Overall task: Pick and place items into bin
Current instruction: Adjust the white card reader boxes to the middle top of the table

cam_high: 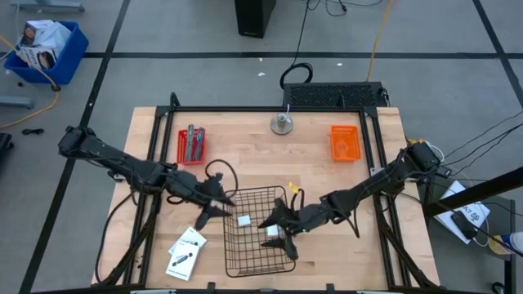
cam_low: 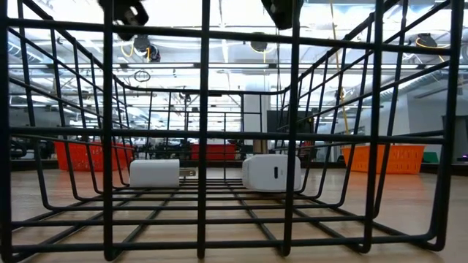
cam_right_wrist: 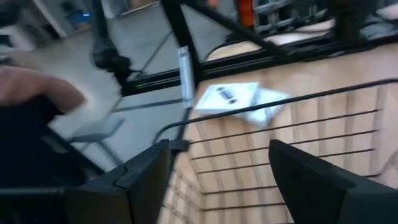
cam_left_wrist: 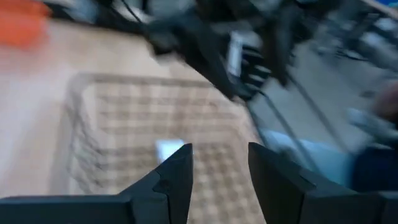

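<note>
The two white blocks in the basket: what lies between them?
In the low view, only bare basket wire lies between the left white block and the right white block; they stand apart.

No text can be read anywhere; the black print on the white card packets [cam_high: 185, 252] is too small to make out.
</note>
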Robot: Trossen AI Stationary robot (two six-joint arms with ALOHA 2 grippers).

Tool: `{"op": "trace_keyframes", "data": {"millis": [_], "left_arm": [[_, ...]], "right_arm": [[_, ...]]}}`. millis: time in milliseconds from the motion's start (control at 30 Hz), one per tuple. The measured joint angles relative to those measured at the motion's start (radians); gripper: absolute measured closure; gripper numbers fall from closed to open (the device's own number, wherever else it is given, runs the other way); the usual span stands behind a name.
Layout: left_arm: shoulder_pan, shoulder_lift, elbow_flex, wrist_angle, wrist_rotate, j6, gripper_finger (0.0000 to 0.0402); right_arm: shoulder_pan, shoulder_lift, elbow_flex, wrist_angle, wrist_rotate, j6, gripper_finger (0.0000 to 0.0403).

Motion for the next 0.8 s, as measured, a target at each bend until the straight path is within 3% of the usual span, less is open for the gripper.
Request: {"op": "trace_keyframes", "data": {"millis": [133, 333, 567, 800], "left_arm": [[-0.059, -0.030, 0.000, -0.072, 0.052, -0.165, 0.0243], [-0.175, -0.119, 0.000, -0.202, -0.080, -0.305, 0.0243], [-0.274, -0.195, 0.000, -0.392, -0.176, -0.564, 0.0243], [-0.342, -0.189, 0.000, -0.503, -0.257, -0.836, 0.0243]], "right_arm": [[0.028, 0.003, 0.000, -0.020, 0.087, -0.059, 0.0140], [0.057, 0.003, 0.000, -0.053, 0.211, -0.123, 0.0140], [0.088, 0.003, 0.000, -0.115, 0.241, -0.167, 0.0140], [0.149, -0.002, 0.000, -0.237, 0.439, -0.256, 0.0140]]}}
